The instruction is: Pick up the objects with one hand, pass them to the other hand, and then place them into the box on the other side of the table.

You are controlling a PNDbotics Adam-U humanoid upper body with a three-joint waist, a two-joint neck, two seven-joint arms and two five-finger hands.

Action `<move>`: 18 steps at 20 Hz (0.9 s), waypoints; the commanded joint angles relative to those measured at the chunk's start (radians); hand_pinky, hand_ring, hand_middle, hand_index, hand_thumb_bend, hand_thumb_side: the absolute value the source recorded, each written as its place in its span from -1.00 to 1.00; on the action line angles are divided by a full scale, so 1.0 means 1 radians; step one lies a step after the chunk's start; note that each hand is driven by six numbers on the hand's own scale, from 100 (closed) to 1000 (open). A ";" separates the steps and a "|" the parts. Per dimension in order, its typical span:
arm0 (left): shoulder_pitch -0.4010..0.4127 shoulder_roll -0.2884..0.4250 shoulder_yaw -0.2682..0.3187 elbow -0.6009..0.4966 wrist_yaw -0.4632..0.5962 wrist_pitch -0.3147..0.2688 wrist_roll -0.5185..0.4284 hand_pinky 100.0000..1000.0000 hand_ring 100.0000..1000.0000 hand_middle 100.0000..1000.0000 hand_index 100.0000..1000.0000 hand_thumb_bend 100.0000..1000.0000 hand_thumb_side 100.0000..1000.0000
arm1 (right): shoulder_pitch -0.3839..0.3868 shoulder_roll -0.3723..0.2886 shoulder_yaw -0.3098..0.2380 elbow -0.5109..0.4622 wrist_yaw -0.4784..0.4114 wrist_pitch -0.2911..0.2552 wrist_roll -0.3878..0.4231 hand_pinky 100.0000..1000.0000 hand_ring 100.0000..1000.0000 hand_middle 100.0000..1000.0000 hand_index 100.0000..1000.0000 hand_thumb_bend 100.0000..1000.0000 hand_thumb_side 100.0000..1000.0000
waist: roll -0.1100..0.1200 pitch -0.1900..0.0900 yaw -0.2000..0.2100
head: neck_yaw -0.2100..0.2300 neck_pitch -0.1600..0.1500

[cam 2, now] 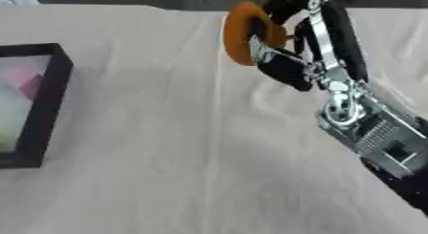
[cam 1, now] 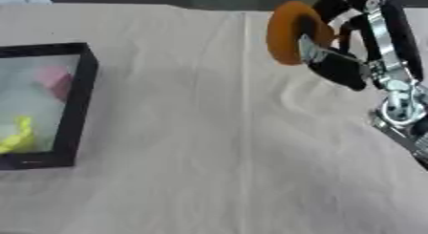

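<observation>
An orange rounded object hangs above the table at the upper right, held edge-on. My right hand is shut on it, black fingers curled round its right side, with the silver wrist running down toward the right edge. At the left stands the black-walled box; inside it lie a pink object and a yellow object. My left hand shows in neither view.
A beige cloth with soft wrinkles covers the table. A fold line runs down its middle. The dark far edge of the table lies along the top of the views.
</observation>
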 commanded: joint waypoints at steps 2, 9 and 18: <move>-0.058 0.038 -0.019 -0.014 -0.024 0.062 -0.090 0.57 0.32 0.02 0.43 -1.00 -0.02 | -0.023 0.014 0.023 -0.009 -0.002 -0.011 -0.023 -0.83 -0.05 -0.27 -0.20 -1.00 -0.83 | 0.004 -0.033 0.003 | 0.009 0.008; -0.150 0.042 -0.085 -0.014 -0.113 0.144 -0.272 0.57 0.36 0.08 0.46 -1.00 -0.39 | -0.041 0.050 0.071 -0.009 -0.033 -0.029 -0.043 -0.80 -0.06 -0.27 -0.20 -1.00 -0.58 | 0.013 -0.037 0.019 | 0.003 0.011; -0.247 0.020 -0.201 -0.014 -0.149 0.291 -0.536 0.60 0.44 0.19 0.50 -1.00 -0.65 | -0.073 0.089 0.131 -0.009 -0.026 -0.048 -0.018 -0.80 -0.06 -0.27 -0.20 -1.00 -0.61 | 0.022 -0.039 0.024 | -0.011 0.016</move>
